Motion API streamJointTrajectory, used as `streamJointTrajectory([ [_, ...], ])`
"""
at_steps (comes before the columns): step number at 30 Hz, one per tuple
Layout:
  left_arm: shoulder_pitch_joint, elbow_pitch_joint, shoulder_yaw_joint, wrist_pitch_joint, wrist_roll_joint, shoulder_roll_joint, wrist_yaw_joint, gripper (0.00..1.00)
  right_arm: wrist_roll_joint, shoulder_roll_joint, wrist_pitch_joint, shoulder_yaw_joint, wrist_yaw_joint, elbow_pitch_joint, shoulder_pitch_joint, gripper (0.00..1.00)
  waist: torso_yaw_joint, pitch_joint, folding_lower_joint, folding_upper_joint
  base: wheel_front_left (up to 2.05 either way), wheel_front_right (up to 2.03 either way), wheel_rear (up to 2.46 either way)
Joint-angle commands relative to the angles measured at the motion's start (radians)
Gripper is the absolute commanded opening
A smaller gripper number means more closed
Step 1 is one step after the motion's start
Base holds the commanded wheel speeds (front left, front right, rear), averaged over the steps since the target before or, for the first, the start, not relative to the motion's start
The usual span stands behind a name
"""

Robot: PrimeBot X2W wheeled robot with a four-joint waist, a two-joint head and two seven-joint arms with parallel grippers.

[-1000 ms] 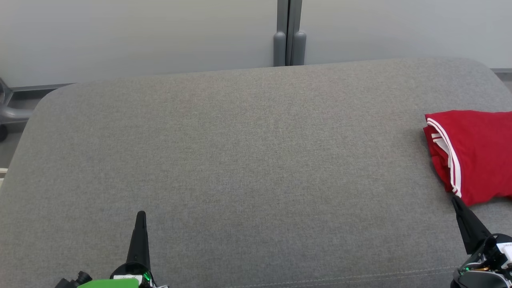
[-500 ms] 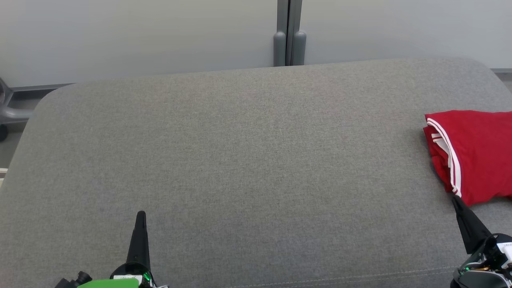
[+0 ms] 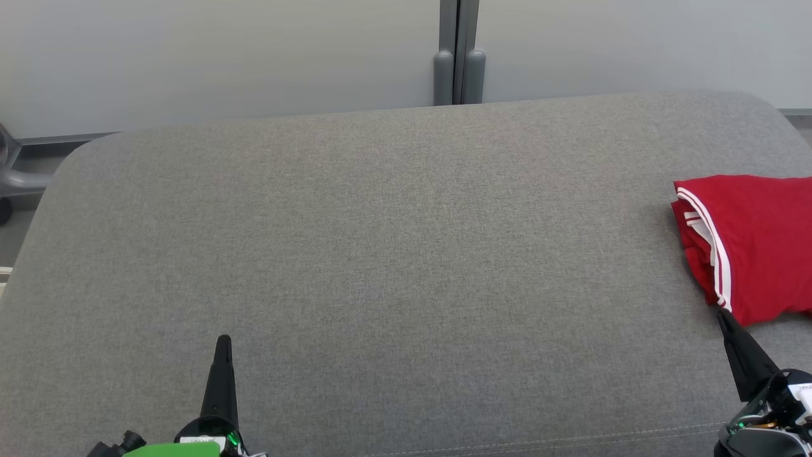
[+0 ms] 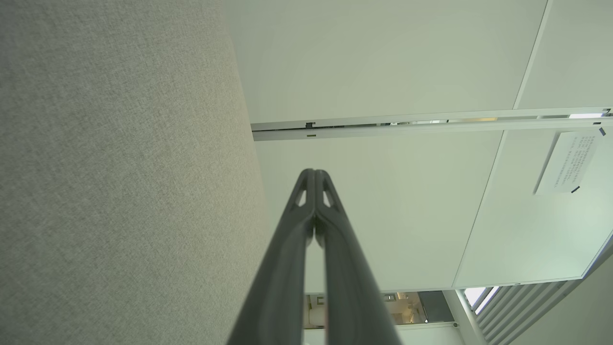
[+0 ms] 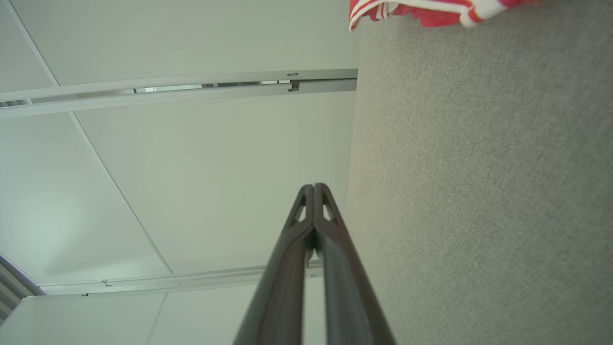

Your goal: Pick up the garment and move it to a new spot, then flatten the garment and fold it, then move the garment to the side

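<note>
Honestly, comes down to one thing: where the garment (image 3: 755, 247) lies. Red with white stripes, parked on the grey cushion (image 3: 380, 254) just ahead of the right jaws and a touch to their right. Looks nearly brushing the tip in the head view; can't tell whether actually touching. Runs off the frame edge, so no calling the long axis for sure. Striped hem at least heads away from the jaws, roughly in line with the fingers.

Right jaws: fingers (image 3: 739, 349) pressed together, pinching nothing. Left jaws: same deal, fingers (image 3: 221, 381) pressed together, nothing pinched, and well apart from the garment, way off to its left with a wide stretch of cushion between.

So clearly a right-arm job, by my reckoning. Would need spreading those jaws before any pinch on that near corner. Looks folded already, mind you, so maybe not much left to do.

As for writing: spotted a sheet (image 4: 567, 160) stuck on the wall in the left wrist view, print too small to read. No brand or label visible on the garment.
</note>
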Motion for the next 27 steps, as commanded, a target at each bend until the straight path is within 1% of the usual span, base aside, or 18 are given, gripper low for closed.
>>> streamJointTrajectory([
  [1,0.013,-0.002,0.005,0.003,0.004,-0.001,-0.005,0.00,-0.004,0.001,0.005,-0.004,0.000,0.003,-0.005,0.00,0.000,0.000,0.0000,0.0000,0.00,0.00,0.00],
  [27,0.013,-0.001,0.005,0.003,0.004,-0.001,-0.006,0.00,-0.015,0.010,0.016,-0.016,0.000,0.004,-0.009,0.00,0.000,0.000,0.0000,0.0000,0.00,0.00,0.00],
])
